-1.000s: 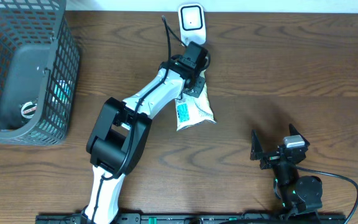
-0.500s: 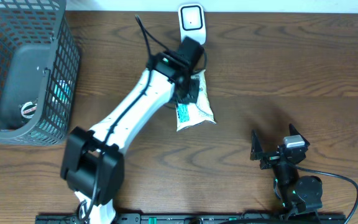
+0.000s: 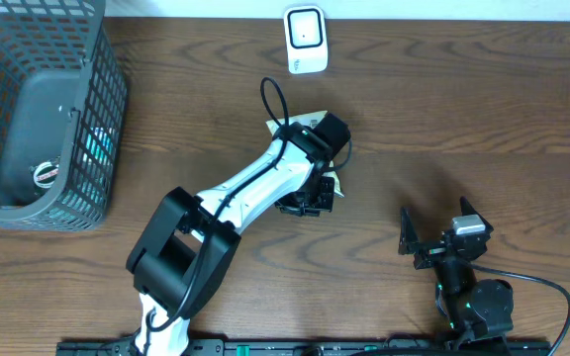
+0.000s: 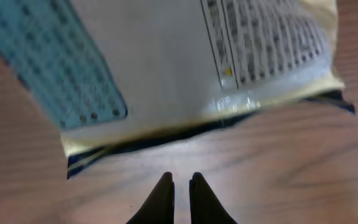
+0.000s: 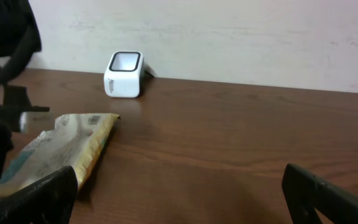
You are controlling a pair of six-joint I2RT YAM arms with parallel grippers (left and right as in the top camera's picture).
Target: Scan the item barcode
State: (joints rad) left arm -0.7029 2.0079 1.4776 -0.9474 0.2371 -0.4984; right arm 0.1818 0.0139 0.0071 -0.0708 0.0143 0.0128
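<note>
The item, a cream packet point(image 4: 166, 56) with a teal label and printed text, lies flat on the wooden table. In the overhead view my left arm covers most of the packet point(image 3: 310, 120). My left gripper point(image 4: 179, 182) is shut with nothing between its fingers, and it hovers just off the packet's dark-seamed edge. From overhead the left gripper point(image 3: 305, 203) sits at the packet's near end. The white scanner point(image 3: 305, 40) stands at the table's far edge, also visible as the scanner point(image 5: 124, 65) beyond the packet point(image 5: 55, 149). My right gripper point(image 5: 179, 205) is open and empty at the near right point(image 3: 443, 239).
A grey wire basket point(image 3: 38, 109) holding a few objects stands at the far left. A black cable point(image 3: 270, 99) loops up from the left arm. The wall runs just behind the scanner.
My left arm has swung back from beside the scanner toward the near side and now lies over the packet. The right arm has not moved.
</note>
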